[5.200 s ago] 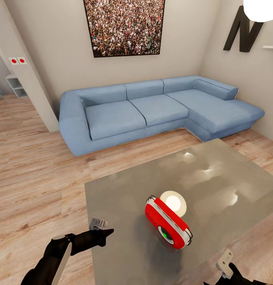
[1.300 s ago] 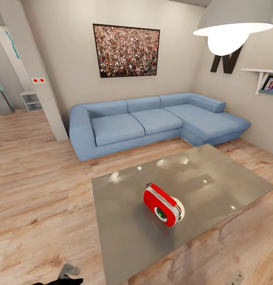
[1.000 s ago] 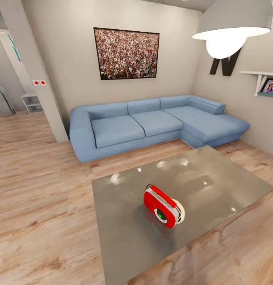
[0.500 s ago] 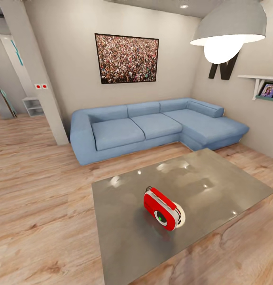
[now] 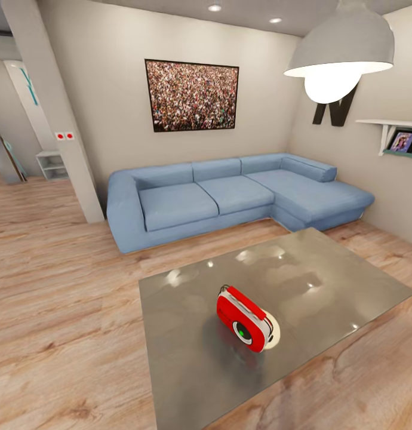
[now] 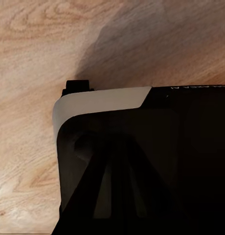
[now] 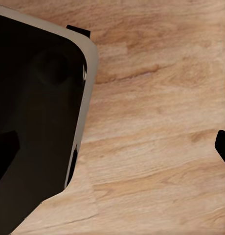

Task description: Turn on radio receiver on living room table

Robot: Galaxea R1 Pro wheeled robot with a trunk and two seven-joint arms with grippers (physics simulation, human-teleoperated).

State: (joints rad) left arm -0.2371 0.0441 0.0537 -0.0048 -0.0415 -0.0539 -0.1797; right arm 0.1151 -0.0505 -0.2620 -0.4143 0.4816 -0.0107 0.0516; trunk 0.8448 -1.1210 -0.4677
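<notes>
Standing off from the radio, arms down: the reach is over.

Head view: the small red portable radio receiver with white face and green-centred dial (image 5: 246, 319) stands on the low glossy grey table (image 5: 325, 280), near its middle, before the blue L-shaped sofa (image 5: 230, 194). Left wrist view: light wood floor (image 6: 34, 58) beside the robot's dark, white-edged body (image 6: 156, 161). Right wrist view: the same floor and body. Whether either gripper is spread or pressed together I cannot tell. Next, I judge, no arm need rise or extend to the radio.
</notes>
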